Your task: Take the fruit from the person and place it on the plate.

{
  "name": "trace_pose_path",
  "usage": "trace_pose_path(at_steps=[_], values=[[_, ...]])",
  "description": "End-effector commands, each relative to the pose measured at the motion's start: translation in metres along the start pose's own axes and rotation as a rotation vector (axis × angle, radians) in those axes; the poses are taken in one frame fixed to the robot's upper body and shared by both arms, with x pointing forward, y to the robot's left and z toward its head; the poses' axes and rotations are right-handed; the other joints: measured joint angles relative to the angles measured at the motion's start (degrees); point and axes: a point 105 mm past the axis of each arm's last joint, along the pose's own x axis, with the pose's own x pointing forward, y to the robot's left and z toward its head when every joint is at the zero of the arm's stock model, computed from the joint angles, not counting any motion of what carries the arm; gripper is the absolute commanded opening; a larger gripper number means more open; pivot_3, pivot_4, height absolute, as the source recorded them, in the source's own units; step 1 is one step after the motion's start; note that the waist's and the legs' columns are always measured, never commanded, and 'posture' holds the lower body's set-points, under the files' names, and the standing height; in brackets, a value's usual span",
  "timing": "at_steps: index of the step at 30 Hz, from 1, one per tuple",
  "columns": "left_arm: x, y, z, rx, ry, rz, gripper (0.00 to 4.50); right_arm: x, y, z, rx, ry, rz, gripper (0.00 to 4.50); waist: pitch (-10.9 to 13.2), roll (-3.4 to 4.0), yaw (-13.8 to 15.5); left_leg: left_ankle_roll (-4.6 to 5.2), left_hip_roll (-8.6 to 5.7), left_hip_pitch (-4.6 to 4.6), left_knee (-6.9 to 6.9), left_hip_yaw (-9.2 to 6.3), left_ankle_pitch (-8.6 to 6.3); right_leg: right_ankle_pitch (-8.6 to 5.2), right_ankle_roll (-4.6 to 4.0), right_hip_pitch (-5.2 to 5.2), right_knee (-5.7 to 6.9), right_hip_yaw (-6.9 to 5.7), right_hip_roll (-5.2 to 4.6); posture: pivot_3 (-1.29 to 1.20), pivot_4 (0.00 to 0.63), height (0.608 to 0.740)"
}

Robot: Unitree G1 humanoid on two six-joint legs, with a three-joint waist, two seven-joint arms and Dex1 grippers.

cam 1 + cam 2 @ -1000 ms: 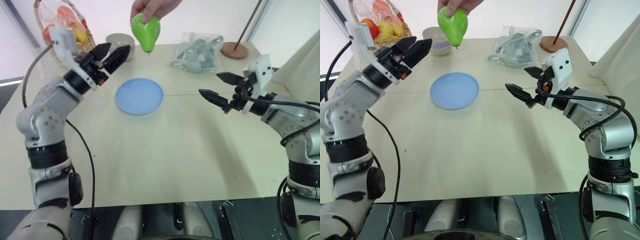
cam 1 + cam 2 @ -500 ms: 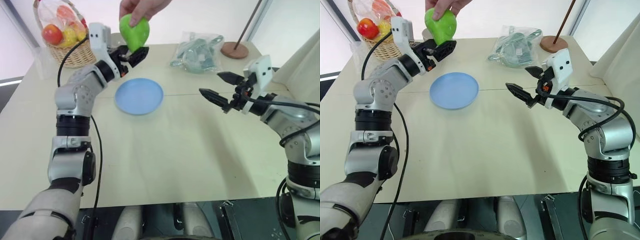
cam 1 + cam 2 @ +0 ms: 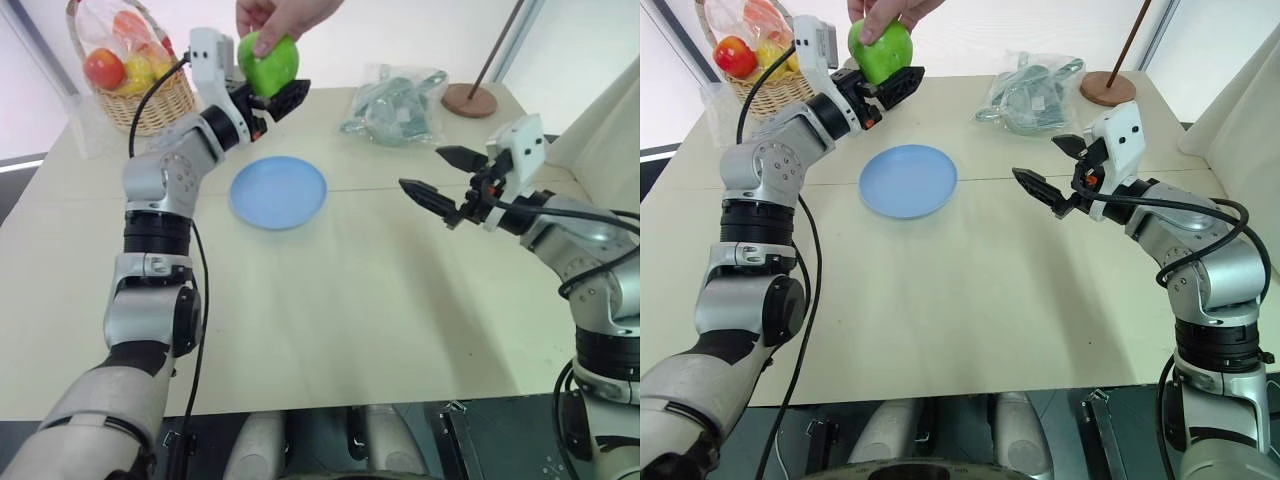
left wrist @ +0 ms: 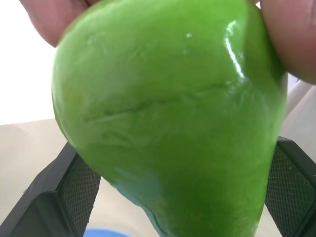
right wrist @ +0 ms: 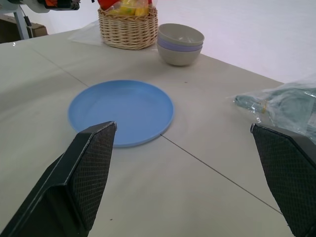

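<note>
Person's hand (image 3: 285,17) cut off at the frame top, forearm out of view. Hand covers the top of the pear (image 3: 268,65); stem can't be seen. Left gripper (image 3: 880,88) fingers flank the pear's lower part; contact can't be confirmed. Basket (image 3: 150,100) top cropped, its wrapped fruit unclear through plastic. Clear bag (image 3: 392,102) contents unreadable. Bowl (image 5: 180,44) hidden behind the arm in head views.

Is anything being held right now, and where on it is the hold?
The green pear is held by the person's hand, fingers gripping its broad upper end. The left pincer is open, its fingers flanking the pear's lower part without closing. The right pincer is open, holding nothing.
</note>
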Motion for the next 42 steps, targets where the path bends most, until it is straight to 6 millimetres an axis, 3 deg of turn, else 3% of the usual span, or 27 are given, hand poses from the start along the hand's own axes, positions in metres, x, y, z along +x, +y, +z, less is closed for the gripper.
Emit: trace_pose_path(at_steps=[1,5,7,14,21,28,32,42], values=[[-0.001,-0.003,0.032,0.048,-0.09,-0.009,4.24,-0.003,0.0,0.016,-0.043,-0.061,-0.009,4.48,0.0,0.0,-0.02,0.0,0.0,0.0,0.0,0.0,0.0,0.0,0.0,0.0,0.0,0.0,0.0,0.0,0.15,0.74],[-0.003,-0.002,0.032,0.047,-0.095,-0.002,2.78,-0.002,0.0,0.015,-0.045,-0.059,-0.008,4.5,0.0,0.0,0.02,0.0,0.0,0.0,0.0,0.0,0.0,0.0,0.0,0.0,0.0,0.0,0.0,0.0,0.15,0.74],[-0.004,-0.002,0.033,0.046,-0.094,0.0,2.52,-0.002,0.0,0.015,-0.045,-0.058,-0.008,4.5,0.0,0.0,0.02,0.0,-0.01,0.0,0.0,0.0,0.0,0.0,0.01,0.0,0.0,0.0,-0.01,0.0,0.15,0.74],[-0.007,-0.002,0.032,0.05,-0.087,-0.005,2.52,-0.002,0.0,0.014,-0.043,-0.054,-0.011,4.5,0.0,0.0,-0.01,0.0,-0.01,0.0,0.0,0.0,0.0,0.0,0.01,0.0,0.0,0.0,-0.01,0.0,0.15,0.74],[-0.021,0.005,0.018,0.088,-0.013,0.013,2.52,-0.002,0.001,0.014,-0.042,-0.054,-0.012,4.5,0.0,0.0,-0.05,0.0,-0.01,0.0,0.0,0.0,0.0,0.0,0.01,0.0,0.01,0.0,-0.01,0.0,0.15,0.74],[-0.043,0.035,-0.05,0.18,0.246,0.072,2.52,0.001,0.015,0.027,-0.005,-0.1,0.051,4.5,0.0,0.0,0.0,0.0,-0.01,0.01,0.0,0.0,0.0,0.01,0.01,-0.01,0.02,0.0,-0.02,0.0,0.15,0.74],[-0.043,0.046,-0.079,0.176,0.337,0.089,2.52,0.007,0.023,0.024,0.001,-0.096,0.079,4.5,0.0,0.0,0.14,0.0,-0.04,-0.03,0.03,-0.01,0.0,0.01,0.02,-0.01,0.01,0.0,-0.04,0.0,0.15,0.74],[-0.019,0.041,-0.119,0.173,0.424,0.053,2.52,0.015,0.037,0.019,0.014,-0.098,0.105,4.5,0.0,0.0,0.15,0.02,-0.1,-0.22,0.1,-0.02,0.0,0.07,0.11,-0.12,-0.01,-0.03,-0.07,0.0,0.15,0.74]])
